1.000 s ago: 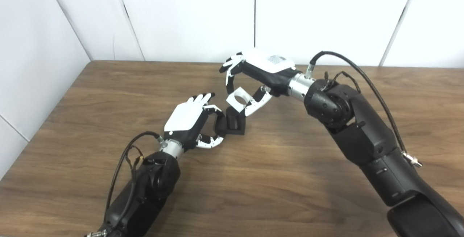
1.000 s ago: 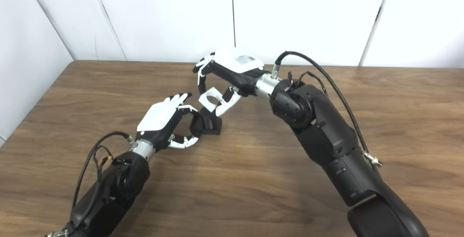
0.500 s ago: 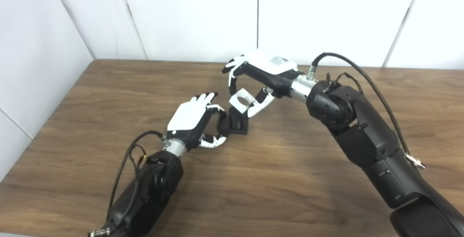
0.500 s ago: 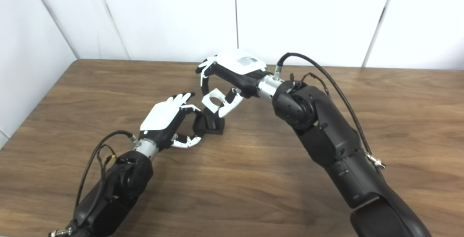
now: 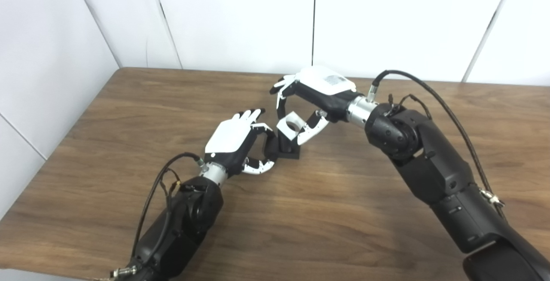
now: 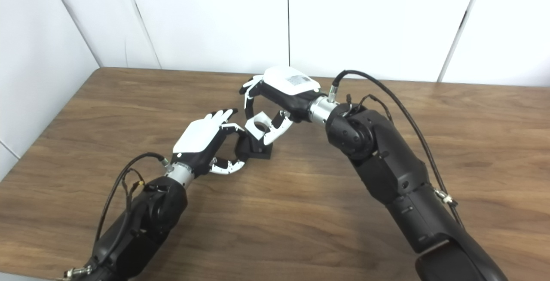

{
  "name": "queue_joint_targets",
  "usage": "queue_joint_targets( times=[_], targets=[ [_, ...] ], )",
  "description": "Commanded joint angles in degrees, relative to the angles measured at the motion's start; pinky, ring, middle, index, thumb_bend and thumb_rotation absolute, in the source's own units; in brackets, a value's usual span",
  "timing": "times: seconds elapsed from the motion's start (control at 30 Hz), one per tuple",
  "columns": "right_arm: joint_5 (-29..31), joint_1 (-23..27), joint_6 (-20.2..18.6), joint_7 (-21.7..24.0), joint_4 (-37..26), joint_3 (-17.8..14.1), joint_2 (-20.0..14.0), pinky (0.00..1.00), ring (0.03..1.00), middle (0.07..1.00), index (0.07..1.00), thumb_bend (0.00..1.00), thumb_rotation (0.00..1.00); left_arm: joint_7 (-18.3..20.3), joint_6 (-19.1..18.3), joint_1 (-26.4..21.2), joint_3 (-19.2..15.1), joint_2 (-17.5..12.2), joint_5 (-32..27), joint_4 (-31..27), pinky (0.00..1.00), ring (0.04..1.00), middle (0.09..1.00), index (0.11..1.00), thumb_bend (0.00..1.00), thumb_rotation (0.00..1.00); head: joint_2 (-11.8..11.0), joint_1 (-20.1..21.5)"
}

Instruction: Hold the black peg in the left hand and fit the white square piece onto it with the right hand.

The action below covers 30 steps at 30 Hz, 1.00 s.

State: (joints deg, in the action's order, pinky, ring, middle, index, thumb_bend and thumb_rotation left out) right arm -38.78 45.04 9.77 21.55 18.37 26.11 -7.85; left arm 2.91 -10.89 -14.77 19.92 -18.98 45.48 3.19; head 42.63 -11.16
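Black peg [image 5: 287, 147] stands on its base on the table [image 5: 129, 113], my left hand [image 5: 239, 142] wrapped on it from nine o'clock, fingers clamped on its side. White piece [image 5: 288, 126] is pinched in my right hand [image 5: 307, 100], thumb at three o'clock, fingers hooked over at twelve. Over the last second the whole view has slid, so that's my head moving. Against the peg, though, the piece has dropped a touch and now sits tilted on the peg's top, hole facing up towards me. I'd say it's at the mouth, not seated; it needs levelling before I press. There's a small printed label on the back of the right hand, too fine to read.
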Motion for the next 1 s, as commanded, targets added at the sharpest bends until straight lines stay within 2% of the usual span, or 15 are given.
queue_joint_targets(
  times=[0.0, 0.63, 0.97],
  targets=[
    [0.43, 3.19, 0.76, -1.81, -1.01, -0.50, 0.39, 0.93, 0.912, 0.839, 0.482, 0.52, 0.14, 2.19, -0.57, 0.66, 1.47, 0.19, 0.97, 0.50, 1.00, 1.000, 1.000, 0.645, 0.73, 0.23, 0.06, 0.05],
    [0.34, 3.24, 1.16, -2.30, 0.37, -0.38, 0.42, 0.92, 0.902, 0.833, 0.482, 0.52, 0.14, 1.48, -0.27, 0.50, 1.76, 0.83, 1.13, 1.25, 1.00, 1.000, 1.000, 0.644, 0.73, 0.25, 0.02, -0.71],
    [0.65, 3.20, 0.69, -1.89, 0.66, 0.15, 0.81, 0.96, 0.908, 0.834, 0.483, 0.52, 0.14, 2.27, -1.13, 0.68, 2.02, 1.09, 1.25, 0.47, 1.00, 1.000, 1.000, 0.648, 0.73, 0.24, 0.24, -1.08]
  ],
)
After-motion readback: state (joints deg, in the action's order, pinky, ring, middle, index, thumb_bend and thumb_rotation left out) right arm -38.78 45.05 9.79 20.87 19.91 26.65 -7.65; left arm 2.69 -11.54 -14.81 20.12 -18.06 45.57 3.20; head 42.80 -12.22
